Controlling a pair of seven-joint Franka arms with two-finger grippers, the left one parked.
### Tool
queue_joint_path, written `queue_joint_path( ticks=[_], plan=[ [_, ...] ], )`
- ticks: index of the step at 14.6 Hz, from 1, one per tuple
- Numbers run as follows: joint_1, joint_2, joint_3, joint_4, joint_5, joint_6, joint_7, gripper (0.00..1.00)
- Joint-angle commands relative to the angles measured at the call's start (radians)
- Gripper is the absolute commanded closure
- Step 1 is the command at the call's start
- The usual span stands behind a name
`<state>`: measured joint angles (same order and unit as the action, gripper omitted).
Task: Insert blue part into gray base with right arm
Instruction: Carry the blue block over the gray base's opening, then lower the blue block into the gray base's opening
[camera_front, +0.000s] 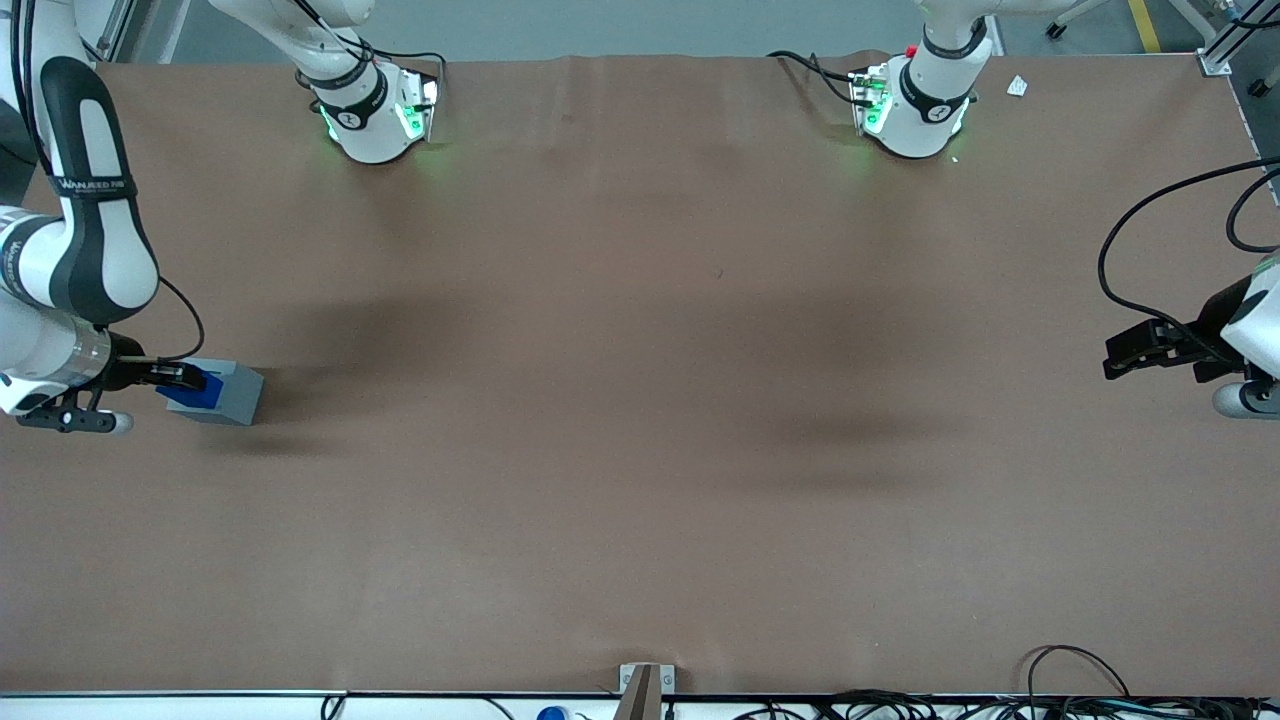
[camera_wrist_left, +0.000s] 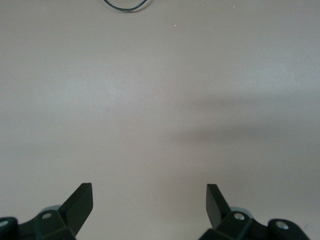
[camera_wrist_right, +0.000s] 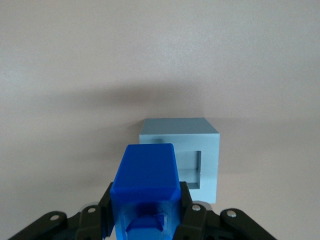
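Toward the working arm's end of the table, the gray base (camera_front: 236, 394) rests on the brown table (camera_front: 640, 420). My right gripper (camera_front: 176, 377) is shut on the blue part (camera_front: 192, 391) and holds it upright, right above the base. In the right wrist view the blue part (camera_wrist_right: 145, 172) sits clamped between the black fingers (camera_wrist_right: 186, 199) of the gripper (camera_wrist_right: 146, 199). Its leading end points at the gray base (camera_wrist_right: 180, 131). The base's square recess (camera_wrist_right: 192, 169) opens in the top face turned toward the gripper, and the part covers some of it. Whether they touch I cannot tell.
Two white arm bases (camera_front: 372, 118) (camera_front: 915, 105) stand at the table edge farthest from the front camera. A black cable (camera_front: 1130, 260) loops over the parked arm's end. More cables (camera_front: 1070, 690) lie along the nearest edge.
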<state>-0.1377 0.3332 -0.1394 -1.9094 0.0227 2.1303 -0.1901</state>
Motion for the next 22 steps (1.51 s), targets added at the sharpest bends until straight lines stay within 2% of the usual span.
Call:
queue_joint_path(
  ticks=[1, 22],
  plan=[
    [-0.026, 0.026, 0.012, 0.029, -0.006, -0.006, -0.014, 0.95],
    [-0.059, 0.033, 0.012, 0.016, -0.004, -0.053, -0.06, 0.95]
  ],
)
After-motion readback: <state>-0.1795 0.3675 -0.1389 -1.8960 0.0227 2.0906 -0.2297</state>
